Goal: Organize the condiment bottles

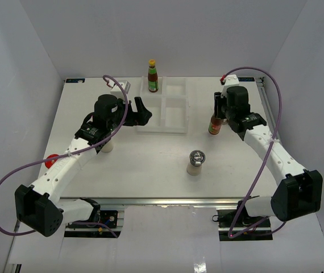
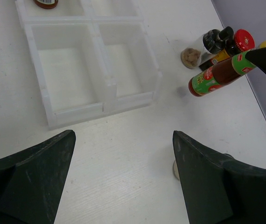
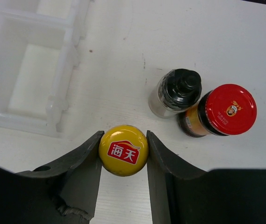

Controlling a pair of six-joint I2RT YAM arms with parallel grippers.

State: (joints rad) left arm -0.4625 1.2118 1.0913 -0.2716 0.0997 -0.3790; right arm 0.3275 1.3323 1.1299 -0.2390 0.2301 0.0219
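Note:
My right gripper (image 3: 123,154) is shut on the yellow cap (image 3: 123,150) of a slim red sauce bottle (image 1: 214,125), right of the white divided tray (image 1: 173,126). The bottle also shows in the left wrist view (image 2: 214,77), seemingly just off the table. A black-capped shaker (image 3: 177,92) and a red-lidded amber jar (image 3: 224,111) stand together just beyond it. A second red sauce bottle (image 1: 153,77) stands in the tray's back left compartment. A grey-lidded pale shaker (image 1: 196,162) stands alone in front of the tray. My left gripper (image 1: 142,111) is open and empty at the tray's left front corner.
A pale bottle (image 1: 106,147) is half hidden under my left arm, and a red lid (image 1: 51,161) shows beside that arm further left. The tray's other compartments (image 2: 67,70) hold nothing.

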